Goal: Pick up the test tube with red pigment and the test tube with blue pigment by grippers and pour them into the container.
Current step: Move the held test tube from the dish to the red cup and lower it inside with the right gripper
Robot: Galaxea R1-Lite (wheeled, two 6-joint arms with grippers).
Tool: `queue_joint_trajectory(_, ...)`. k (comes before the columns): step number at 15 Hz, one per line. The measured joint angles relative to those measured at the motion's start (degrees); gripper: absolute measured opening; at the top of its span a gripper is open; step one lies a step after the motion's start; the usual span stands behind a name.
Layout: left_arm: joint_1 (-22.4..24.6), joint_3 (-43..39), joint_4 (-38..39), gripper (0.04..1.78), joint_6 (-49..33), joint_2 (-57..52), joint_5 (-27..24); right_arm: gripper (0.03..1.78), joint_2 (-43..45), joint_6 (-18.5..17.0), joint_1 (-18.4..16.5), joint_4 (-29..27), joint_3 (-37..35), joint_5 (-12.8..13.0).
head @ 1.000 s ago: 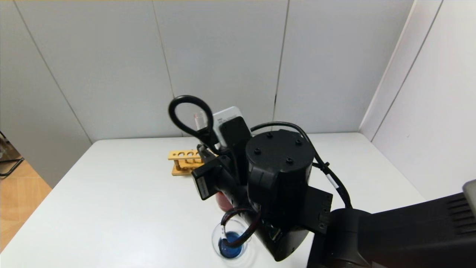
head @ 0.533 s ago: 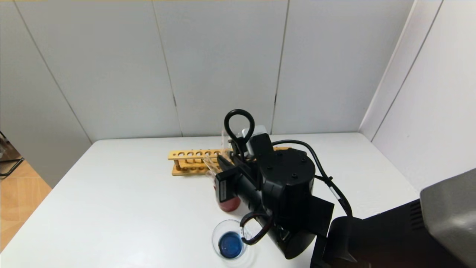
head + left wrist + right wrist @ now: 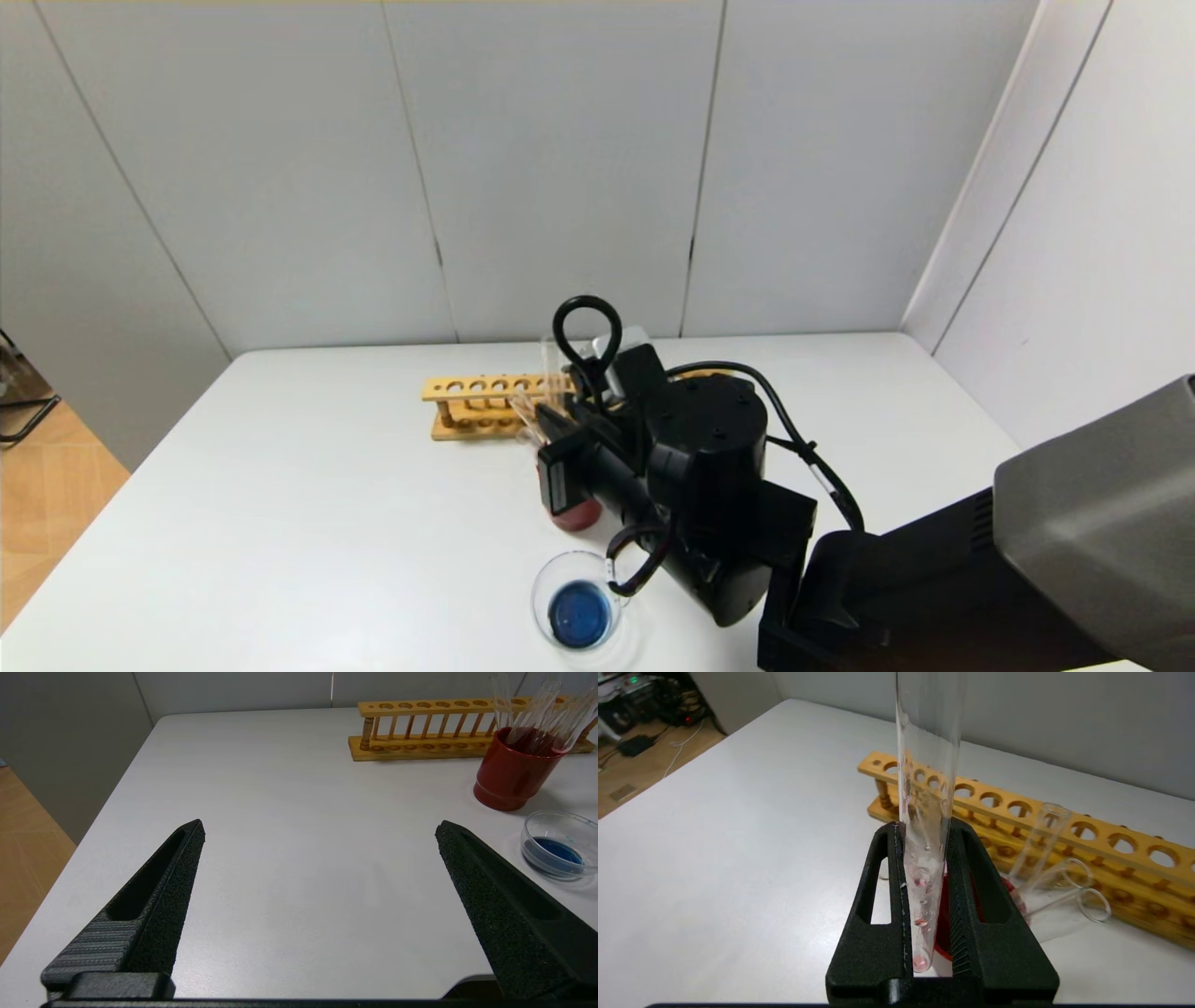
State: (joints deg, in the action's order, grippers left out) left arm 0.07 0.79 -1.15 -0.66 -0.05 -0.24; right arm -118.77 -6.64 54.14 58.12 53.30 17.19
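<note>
Bright, even light from overhead, flat across the white table (image 3: pixel 308 485). Shadows are soft and faint: a pale one under the red cup (image 3: pixel 511 777), another beneath the wooden rack (image 3: pixel 420 751). The glass dish (image 3: pixel 558 844) throws a small gleam along its rim. Up close, the tube (image 3: pixel 924 812) blurs toward its top, and the rack's far end smears a little. Straight wall seams bow slightly at the head view's edges.

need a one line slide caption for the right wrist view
Right gripper clamps an upright test tube with red pigment above the dark red cup, wooden rack behind.
</note>
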Motion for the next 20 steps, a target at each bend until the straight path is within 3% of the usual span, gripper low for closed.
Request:
queue_joint_trajectory(3, 0.0, 0.0, 0.0, 1.75, 0.0, 0.0, 0.0, 0.32, -0.9, 1.6, -0.6, 0.1, 0.2, -1.6)
queue_joint_trajectory(9, 0.0, 0.0, 0.0, 1.75, 0.0, 0.0, 0.0, 0.32, -1.7, 1.9, -2.9, 0.4, 0.6, -2.1)
queue_joint_trajectory(20, 0.0, 0.0, 0.0, 1.75, 0.0, 0.0, 0.0, 0.32, -4.8, 4.7, -5.4, 0.0, 4.5, -6.7)
